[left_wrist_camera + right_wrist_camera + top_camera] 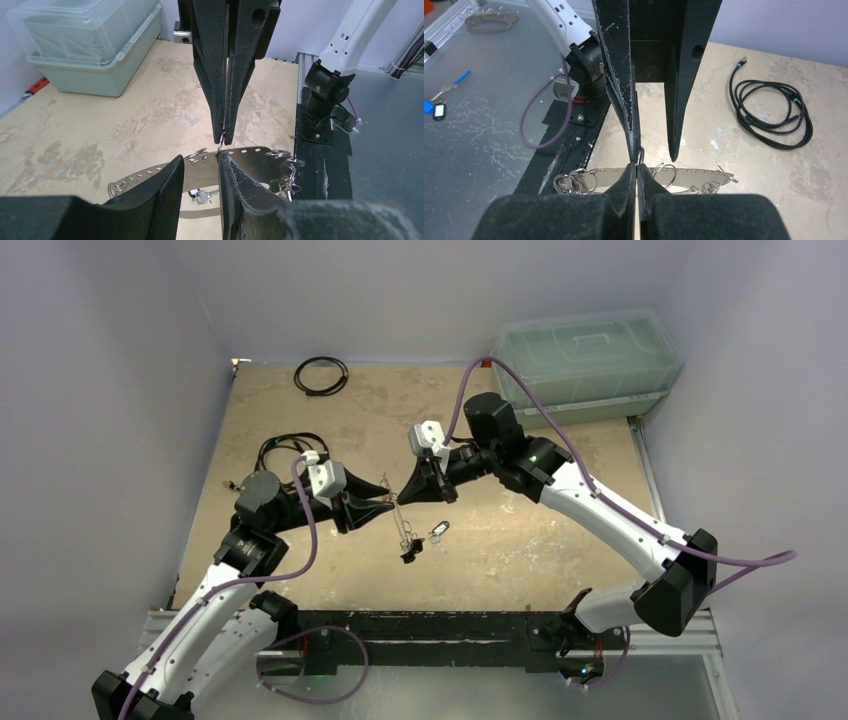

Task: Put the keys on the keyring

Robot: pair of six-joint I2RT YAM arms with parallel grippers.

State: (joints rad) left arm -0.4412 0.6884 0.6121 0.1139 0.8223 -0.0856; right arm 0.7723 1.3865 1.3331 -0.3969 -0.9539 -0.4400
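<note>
Right end effector (223,134) is closed together, pinching a small wire ring (220,144) at the rim of the keyring (255,152). Left end effector (201,159) has its fingers apart just beside that spot and grips nothing. The keyring sits between both, over the bench (100,125), with keys (286,184) hanging at one end.

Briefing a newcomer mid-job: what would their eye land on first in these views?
The two arms meet tip to tip over the table: the right gripper shut on a small wire ring at the edge of the keyring, the left gripper open beside it. Keys cluster at the keyring's near end; a clear lidded box sits far right.
</note>
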